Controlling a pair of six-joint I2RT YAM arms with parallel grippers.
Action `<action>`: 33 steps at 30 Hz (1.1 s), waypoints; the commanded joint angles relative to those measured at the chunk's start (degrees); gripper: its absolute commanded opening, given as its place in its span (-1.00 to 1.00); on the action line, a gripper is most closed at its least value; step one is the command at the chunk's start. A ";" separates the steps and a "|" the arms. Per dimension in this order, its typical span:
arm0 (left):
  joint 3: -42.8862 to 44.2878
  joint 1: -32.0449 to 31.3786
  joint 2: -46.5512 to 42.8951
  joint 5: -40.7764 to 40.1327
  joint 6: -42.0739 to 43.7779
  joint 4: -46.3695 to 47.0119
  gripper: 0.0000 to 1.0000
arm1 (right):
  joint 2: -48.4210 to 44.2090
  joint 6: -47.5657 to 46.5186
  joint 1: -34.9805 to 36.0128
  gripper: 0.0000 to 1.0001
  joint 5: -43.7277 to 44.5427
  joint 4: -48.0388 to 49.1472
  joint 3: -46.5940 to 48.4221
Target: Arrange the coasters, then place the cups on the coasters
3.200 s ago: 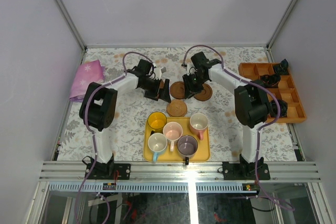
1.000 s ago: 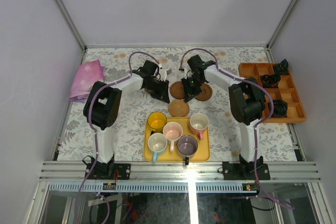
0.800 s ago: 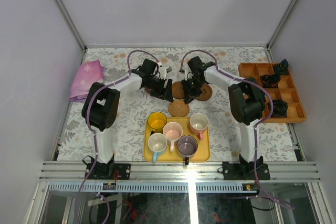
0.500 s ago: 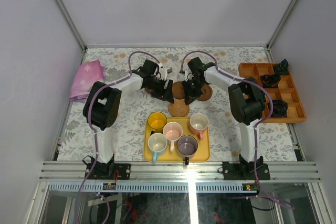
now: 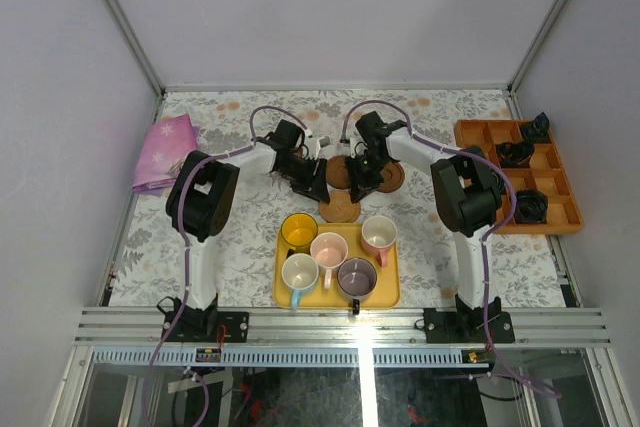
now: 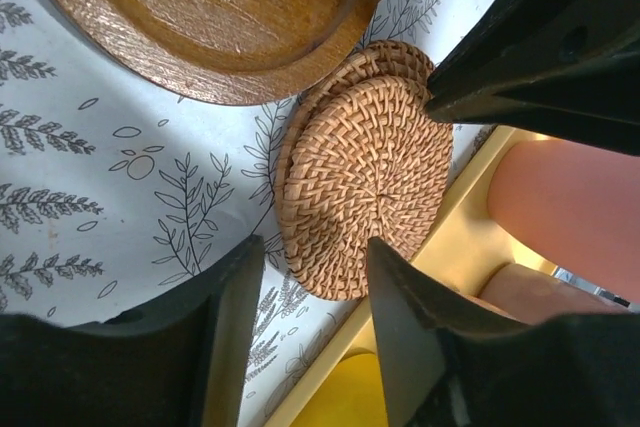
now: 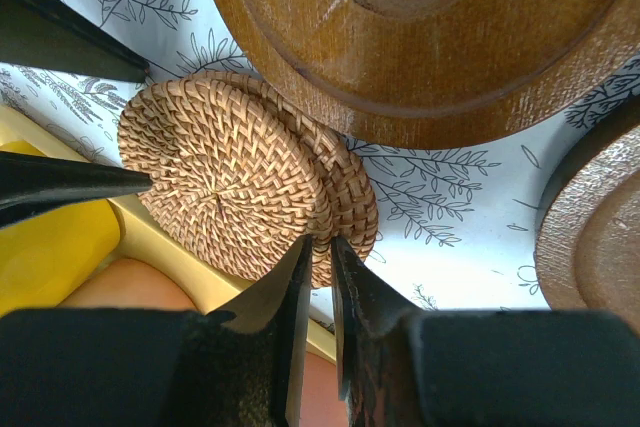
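Observation:
Two woven coasters lie stacked just behind the yellow tray; the top one sits off-centre on the lower one. Dark wooden coasters lie behind them. My left gripper hangs open over the woven stack's left rim, not touching it. My right gripper is all but shut, a thin empty slit between its tips, right at the seam of the two woven coasters. On the tray stand the cups: amber, pale pink, salmon, purple and white.
An orange compartment tray with small black parts stands at the right edge. A pink cloth lies at the back left. Both arms crowd the middle of the floral tablecloth, their grippers a coaster's width apart.
Both grippers have crept toward the near side, from over the dark wooden coasters to the woven stack. The woven coasters have shifted slightly; the cups have not moved.

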 commanded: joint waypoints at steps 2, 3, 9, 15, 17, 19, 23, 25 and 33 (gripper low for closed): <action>0.72 -0.31 2.65 2.47 -0.05 0.85 -0.19 | 1.12 -0.77 0.75 -0.62 -2.53 -0.80 2.03; 0.78 -0.29 2.91 2.63 -0.14 0.84 -0.23 | 1.47 -0.81 0.79 -0.62 -2.55 -0.79 1.99; 0.94 -0.23 3.22 2.20 -0.07 0.85 -0.74 | 2.58 -1.04 1.02 -0.65 -3.30 -0.89 2.56; 0.82 -0.22 1.09 0.43 0.78 0.28 -1.00 | 1.95 -1.11 1.16 -0.65 -2.01 -1.02 3.12; 0.92 -0.26 -0.36 -1.30 1.45 -0.68 -1.00 | 0.79 -1.16 1.17 -0.65 -0.91 -0.97 2.69; 0.86 -0.19 -1.88 -3.23 2.23 -1.49 -1.00 | -0.76 -1.12 1.24 -0.64 0.52 -0.52 1.91; 0.52 0.10 -4.71 -5.37 2.75 -2.56 -1.00 | -3.39 -1.33 1.30 -0.62 2.55 -0.31 1.28; 0.14 0.50 -6.06 -5.66 2.40 -2.64 -1.00 | -4.32 -1.34 1.32 -0.61 3.16 -0.18 1.37; -3.93 3.75 -10.69 -11.40 0.26 -3.00 -1.00 | -4.64 -1.28 1.37 -0.57 3.01 -0.31 1.60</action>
